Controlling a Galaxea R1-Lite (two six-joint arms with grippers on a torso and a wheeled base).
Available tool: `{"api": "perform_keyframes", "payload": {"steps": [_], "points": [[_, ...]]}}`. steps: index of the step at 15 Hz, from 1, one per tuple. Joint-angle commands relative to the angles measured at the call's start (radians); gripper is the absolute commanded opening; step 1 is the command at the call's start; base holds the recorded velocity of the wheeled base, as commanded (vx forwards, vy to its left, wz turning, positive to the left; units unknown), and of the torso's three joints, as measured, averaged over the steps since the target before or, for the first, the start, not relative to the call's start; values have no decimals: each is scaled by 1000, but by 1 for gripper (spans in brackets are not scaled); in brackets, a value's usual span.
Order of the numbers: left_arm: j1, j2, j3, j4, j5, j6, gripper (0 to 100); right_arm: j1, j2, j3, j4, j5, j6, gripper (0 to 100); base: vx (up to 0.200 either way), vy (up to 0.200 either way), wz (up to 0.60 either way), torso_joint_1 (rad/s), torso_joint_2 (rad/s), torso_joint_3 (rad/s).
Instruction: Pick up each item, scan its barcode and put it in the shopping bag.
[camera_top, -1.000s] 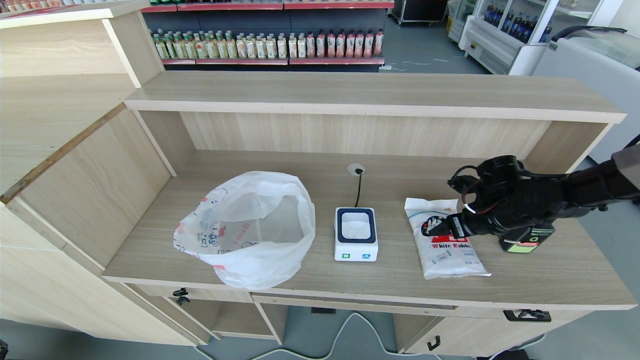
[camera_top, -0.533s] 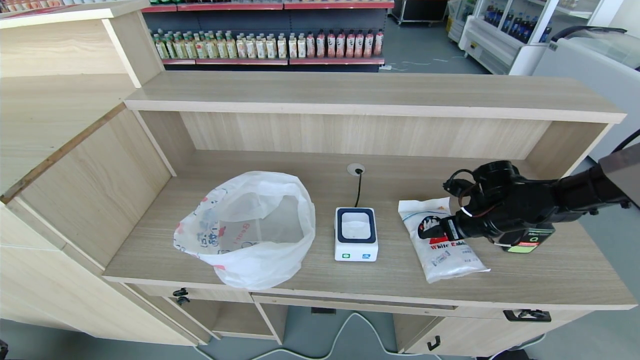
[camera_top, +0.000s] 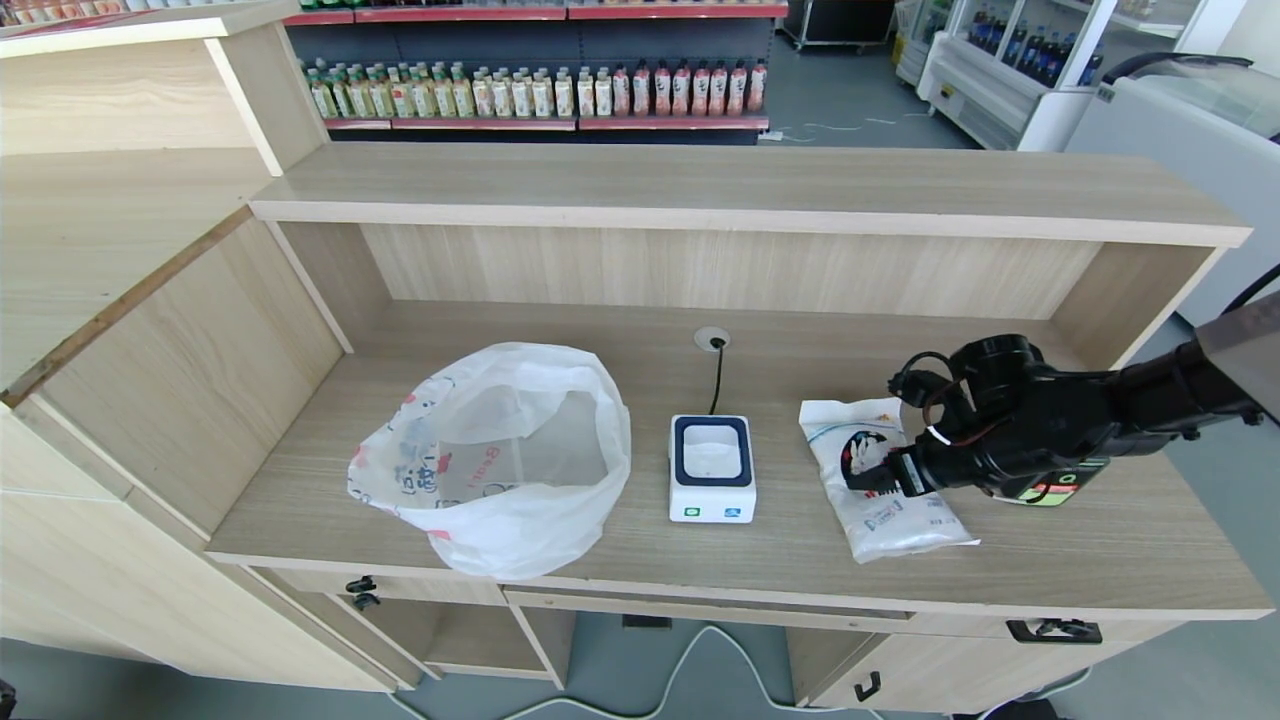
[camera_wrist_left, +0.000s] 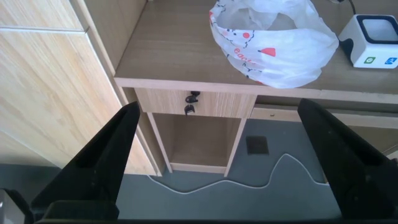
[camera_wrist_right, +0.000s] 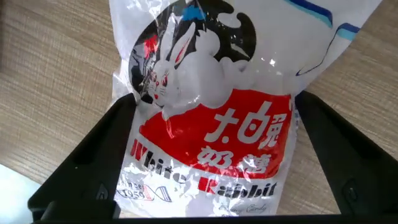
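Note:
A white candy bag with a rabbit picture and a red band lies flat on the wooden counter, right of the scanner. My right gripper is down over the candy bag's middle. In the right wrist view its black fingers straddle the candy bag, open, one on each long side. The white shopping bag stands open left of the scanner. My left gripper hangs open and empty above counter height, out past the front edge, facing the shopping bag.
A green and black item stands on the counter behind my right arm. The scanner's cable runs back to a hole in the counter. A raised shelf closes off the back. Drawers with black handles sit under the counter front.
My right gripper has come down and slightly toward the front edge, onto the candy bag. The bag shifted a little left and turned. The left arm has not moved.

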Motion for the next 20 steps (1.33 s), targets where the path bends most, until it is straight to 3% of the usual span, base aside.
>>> {"api": "perform_keyframes", "payload": {"steps": [1, 10, 14, 20], "points": [[0, 0, 0, 0, 0, 0, 100, -10, -8, 0, 0, 7, -2, 0, 0, 0, 0, 0, 0, 0], [0, 0, 0, 0, 0, 0, 100, -13, -139, 69, 11, 7, -10, 0, 0, 0, 0, 0, 0, 0], [-1, 0, 0, 0, 0, 0, 100, -7, -292, 143, -3, 13, -197, 0, 0, 0, 0, 0, 0, 0], [0, 0, 0, 0, 0, 0, 100, -53, -420, 287, -40, 34, -338, 0, 0, 0, 0, 0, 0, 0]]}}
